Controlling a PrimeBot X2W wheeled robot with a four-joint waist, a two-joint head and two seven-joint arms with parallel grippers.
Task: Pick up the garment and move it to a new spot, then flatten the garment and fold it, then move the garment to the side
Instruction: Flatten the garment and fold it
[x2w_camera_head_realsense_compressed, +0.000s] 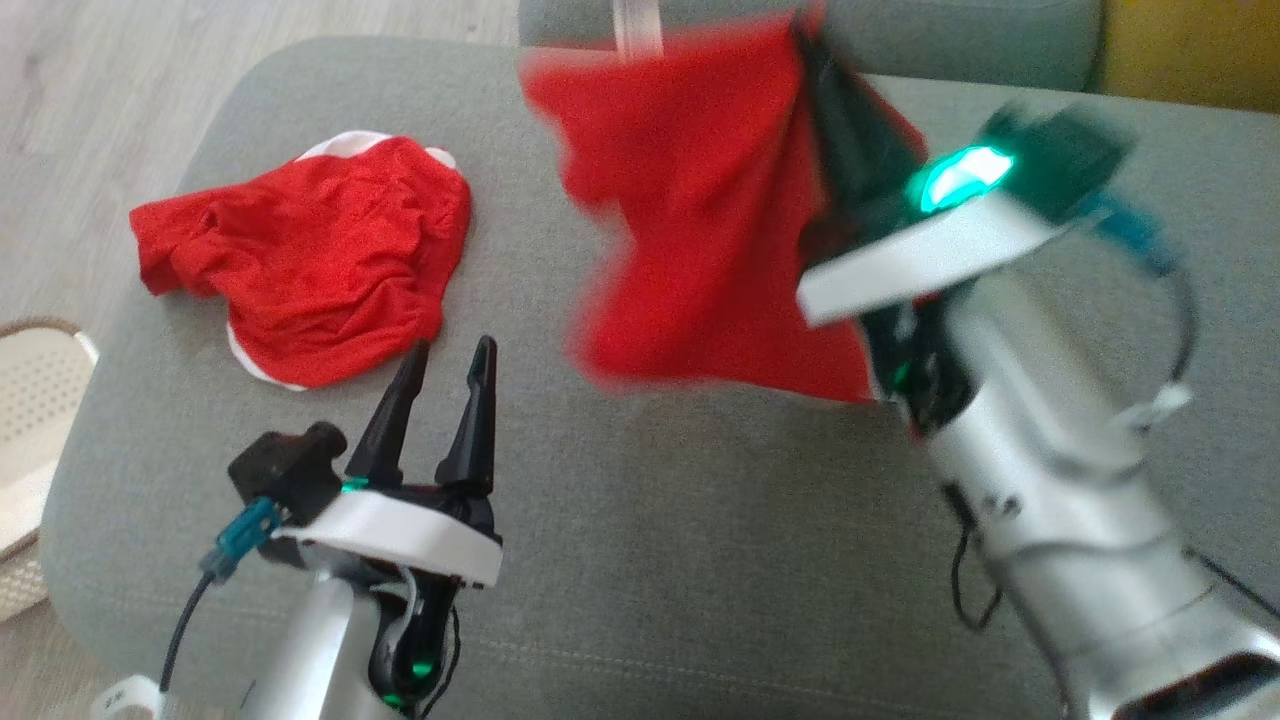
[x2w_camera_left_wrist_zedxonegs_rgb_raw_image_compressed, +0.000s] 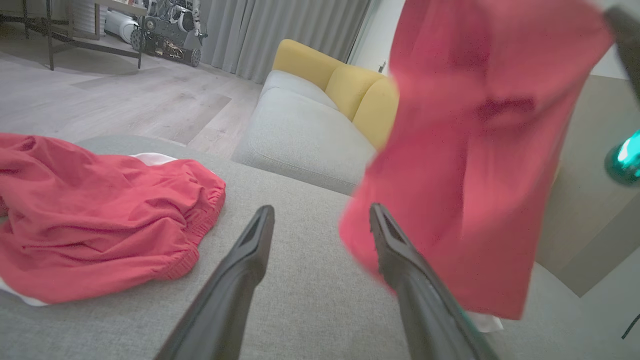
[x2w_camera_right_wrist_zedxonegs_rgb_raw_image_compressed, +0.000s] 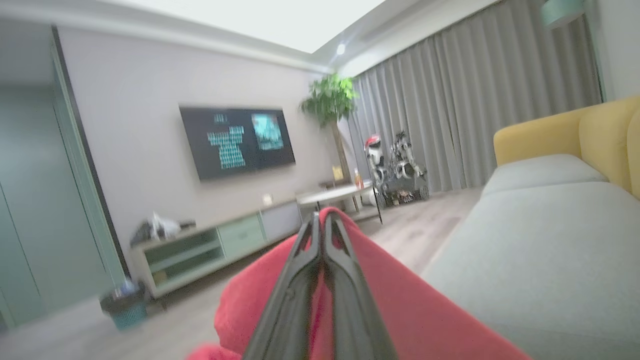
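- Holds the garment (x2w_camera_head_realsense_compressed: 690, 200) aloft over the grey cushion (x2w_camera_head_realsense_compressed: 650, 560), pinched in the right pincer (x2w_camera_right_wrist_zedxonegs_rgb_raw_image_compressed: 322, 220): likely the moving step.
- Holds the left pincer (x2w_camera_head_realsense_compressed: 450, 365) spread, empty.
- Calls next for lowering onto bare cushion.

Bare cushion (x2w_camera_head_realsense_compressed: 650, 520) lies open between crumpled red cloth (x2w_camera_head_realsense_compressed: 320, 265) and hanging garment (x2w_camera_head_realsense_compressed: 690, 200).

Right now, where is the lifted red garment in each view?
Head view: lifted red garment upper centre, hanging.
Left wrist view: lifted red garment right side, hanging.
Right wrist view: lifted red garment bottom centre, pinched in the right hand.
Shared landmark: yellow sofa back.
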